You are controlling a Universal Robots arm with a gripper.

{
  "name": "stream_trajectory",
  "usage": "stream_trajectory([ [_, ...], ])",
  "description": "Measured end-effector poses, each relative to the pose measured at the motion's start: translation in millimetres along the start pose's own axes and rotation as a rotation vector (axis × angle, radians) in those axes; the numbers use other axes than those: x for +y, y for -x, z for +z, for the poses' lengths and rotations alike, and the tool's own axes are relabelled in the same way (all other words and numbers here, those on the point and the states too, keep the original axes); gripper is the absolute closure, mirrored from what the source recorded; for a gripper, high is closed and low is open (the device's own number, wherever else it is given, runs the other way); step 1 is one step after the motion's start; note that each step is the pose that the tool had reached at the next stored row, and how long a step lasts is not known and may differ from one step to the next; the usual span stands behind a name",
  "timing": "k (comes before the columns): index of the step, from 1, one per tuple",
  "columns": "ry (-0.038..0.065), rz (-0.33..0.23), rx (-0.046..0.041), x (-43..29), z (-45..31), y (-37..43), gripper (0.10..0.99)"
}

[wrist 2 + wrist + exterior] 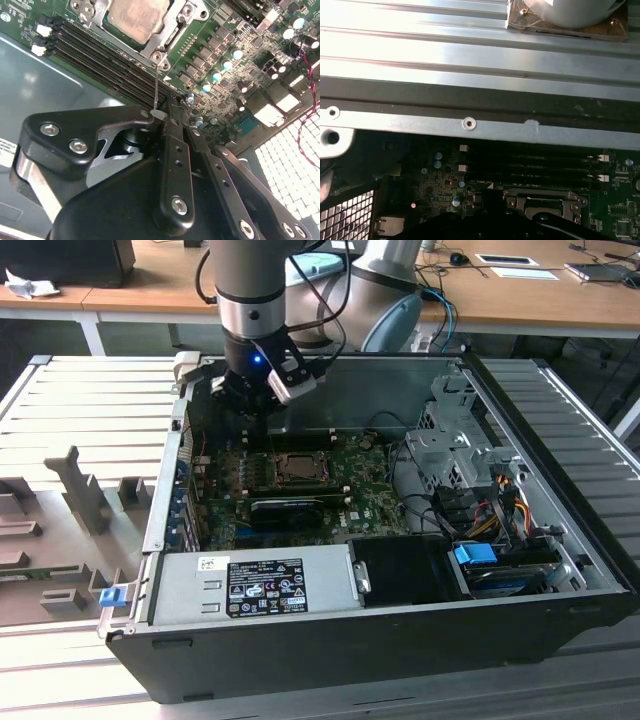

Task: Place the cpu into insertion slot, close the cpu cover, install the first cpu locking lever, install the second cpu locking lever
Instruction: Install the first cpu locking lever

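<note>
The cpu lies flat in the insertion slot on the green board, its pale metallic face showing. The silver cpu cover is down around it as a frame. A thin wire locking lever rises from the socket's corner to my gripper, whose black fingers are shut on the lever's end. In the exterior view my gripper hangs over the board just behind the slot, near the case's back wall. The first wrist view shows the socket frame past several memory slots.
The open computer case has tall metal walls all round. A long black card sits in front of the socket, memory slots beside it. A drive cage with cables fills the exterior view's right, a power supply the front.
</note>
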State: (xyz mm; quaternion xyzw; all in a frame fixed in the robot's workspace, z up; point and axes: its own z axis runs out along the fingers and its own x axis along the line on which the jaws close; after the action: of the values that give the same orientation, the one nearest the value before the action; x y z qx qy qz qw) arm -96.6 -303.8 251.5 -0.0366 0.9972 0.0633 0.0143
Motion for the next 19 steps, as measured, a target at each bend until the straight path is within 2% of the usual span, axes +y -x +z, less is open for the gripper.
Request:
stream_trajectory([
  [2,0.000,0.000,-0.0001,-0.1,0.1,2.0,0.980],
  [9,0.000,0.000,-0.0001,-2.0,3.4,21.8,0.980],
  [13,0.000,0.000,-0.0001,-2.7,3.8,30.2,0.980],
  [17,0.001,0.000,-0.0002,-3.1,4.3,34.1,0.980],
  [18,0.006,0.000,-0.0005,-3.3,4.5,34.7,0.980],
  [19,0.016,0.000,-0.0012,-3.5,4.7,35.2,0.980],
])
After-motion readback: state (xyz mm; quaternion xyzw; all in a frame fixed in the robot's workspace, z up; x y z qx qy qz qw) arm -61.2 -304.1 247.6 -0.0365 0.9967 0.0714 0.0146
